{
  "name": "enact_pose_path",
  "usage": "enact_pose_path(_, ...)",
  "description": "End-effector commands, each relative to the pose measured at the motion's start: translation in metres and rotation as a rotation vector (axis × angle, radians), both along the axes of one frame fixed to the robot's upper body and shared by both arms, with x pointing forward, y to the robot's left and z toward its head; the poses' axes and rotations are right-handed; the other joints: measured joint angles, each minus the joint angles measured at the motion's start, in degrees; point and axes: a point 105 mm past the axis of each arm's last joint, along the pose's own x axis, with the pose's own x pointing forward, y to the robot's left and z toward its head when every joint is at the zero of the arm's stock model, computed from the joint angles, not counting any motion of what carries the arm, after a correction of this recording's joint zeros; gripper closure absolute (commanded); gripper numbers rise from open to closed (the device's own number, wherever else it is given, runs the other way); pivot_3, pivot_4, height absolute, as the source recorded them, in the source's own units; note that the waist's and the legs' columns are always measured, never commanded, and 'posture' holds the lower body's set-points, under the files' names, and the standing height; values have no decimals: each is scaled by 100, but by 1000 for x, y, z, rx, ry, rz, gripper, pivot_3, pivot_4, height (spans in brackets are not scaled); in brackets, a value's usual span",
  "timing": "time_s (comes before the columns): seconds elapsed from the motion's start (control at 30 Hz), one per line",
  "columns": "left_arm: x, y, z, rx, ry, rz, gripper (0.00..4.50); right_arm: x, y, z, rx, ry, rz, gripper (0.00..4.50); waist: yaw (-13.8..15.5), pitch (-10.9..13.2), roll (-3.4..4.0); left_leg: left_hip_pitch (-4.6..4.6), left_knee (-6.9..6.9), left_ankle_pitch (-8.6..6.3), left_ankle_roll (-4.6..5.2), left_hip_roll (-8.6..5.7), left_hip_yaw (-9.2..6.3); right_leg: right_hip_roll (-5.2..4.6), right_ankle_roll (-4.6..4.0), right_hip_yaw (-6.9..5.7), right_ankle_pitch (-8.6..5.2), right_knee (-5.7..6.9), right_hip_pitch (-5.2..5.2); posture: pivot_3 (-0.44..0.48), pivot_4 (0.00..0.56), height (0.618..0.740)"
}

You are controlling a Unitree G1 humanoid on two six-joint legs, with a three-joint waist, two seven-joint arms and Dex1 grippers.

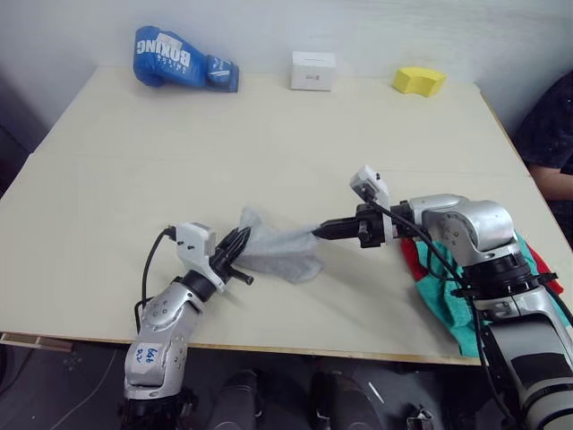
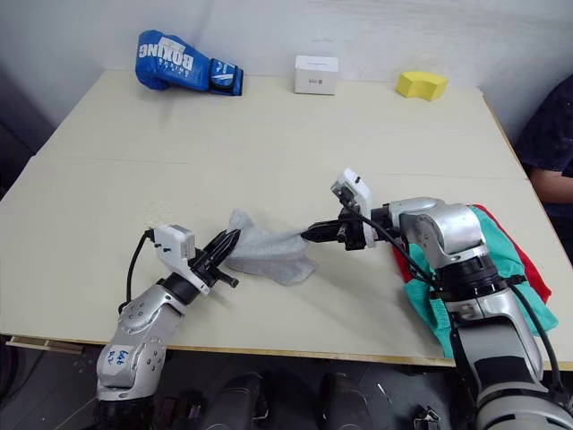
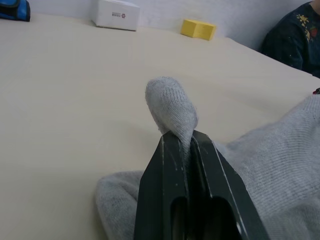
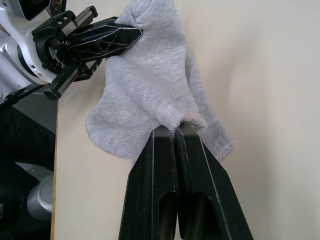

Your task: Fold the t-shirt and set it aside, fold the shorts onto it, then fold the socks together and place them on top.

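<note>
Two light grey knit socks hang stretched between the grippers near the front edge of the pale wooden table (image 1: 269, 143): the left gripper (image 1: 240, 244) pinches one end, the right gripper (image 1: 324, 230) the other, both fully closed on cloth. Folded teal-green shorts (image 2: 488, 260) lie over the red t-shirt (image 2: 528, 260) at the right edge; bare tabletop stretches behind.

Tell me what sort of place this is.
Probably a lab or test room, not a home: a plain pale table against a bare wall, with unrelated props along its far edge, a blue boxing glove, white box and yellow sponge.
</note>
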Motion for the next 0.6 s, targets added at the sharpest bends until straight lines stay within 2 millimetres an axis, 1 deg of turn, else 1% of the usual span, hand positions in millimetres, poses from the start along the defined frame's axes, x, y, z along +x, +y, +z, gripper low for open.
enact_pose_path(0.03, 3, 2, 2, 14, -36, 12, 4500, -1, -2, -10, -55, -88, 9, 4489, 1, 0, 0, 1, -1, 0, 0, 0, 0, 0, 0, 0, 0, 0, 1, 0, 150, 740)
enact_pose_path(0.1, 3, 1, -7, 65, -41, 0, 4500, -2, -3, -24, -74, -124, 14, 4489, 10, 0, 0, 1, 0, 0, 0, 0, 1, 1, 0, -3, 0, -1, 1, 0, 150, 740)
enact_pose_path(0.17, 2, 2, -23, 119, -39, -3, 4500, -1, 0, -34, -51, -144, -6, 4489, 8, 0, 0, 0, -1, 0, 0, -1, 5, 1, 0, -4, 0, -2, 0, 0, 150, 740)
enact_pose_path(0.23, 0, 3, -35, 116, -23, -1, 4500, 0, 0, -47, -66, -170, -21, 4489, -13, 0, 0, 2, -2, 1, 0, -1, 14, 2, 1, -2, 1, 0, -1, 0, 150, 740)
enact_pose_path(0.3, -1, 0, -39, 112, -18, -6, 4500, -2, -1, -56, -94, -184, -12, 4489, -11, 0, 0, 2, 0, 0, 1, 0, 17, 2, 2, -2, 1, 2, -3, 0, 150, 740)
enact_pose_path(0.4, -3, -1, -39, 111, -17, 5, 4500, -12, 3, -52, -52, -157, 22, 4489, -9, 0, 0, 4, 0, 0, 1, 2, 15, 2, 3, 3, 2, 3, -2, 0, 150, 740)
enact_pose_path(0.53, -1, 7, -41, 98, -6, 42, 4500, -14, 3, -50, -42, -169, 27, 4489, -9, 0, 0, 4, 0, -18, -28, 4, 12, 1, 3, 6, 2, 1, -2, 0, 150, 740)
enact_pose_path(0.6, -4, 4, -39, 112, -12, 14, 3948, -11, 1, -48, -28, -161, -9, 4500, -9, 0, 0, 4, 0, -19, -29, 4, 12, 1, 3, 5, 2, 1, -2, 0, 150, 740)
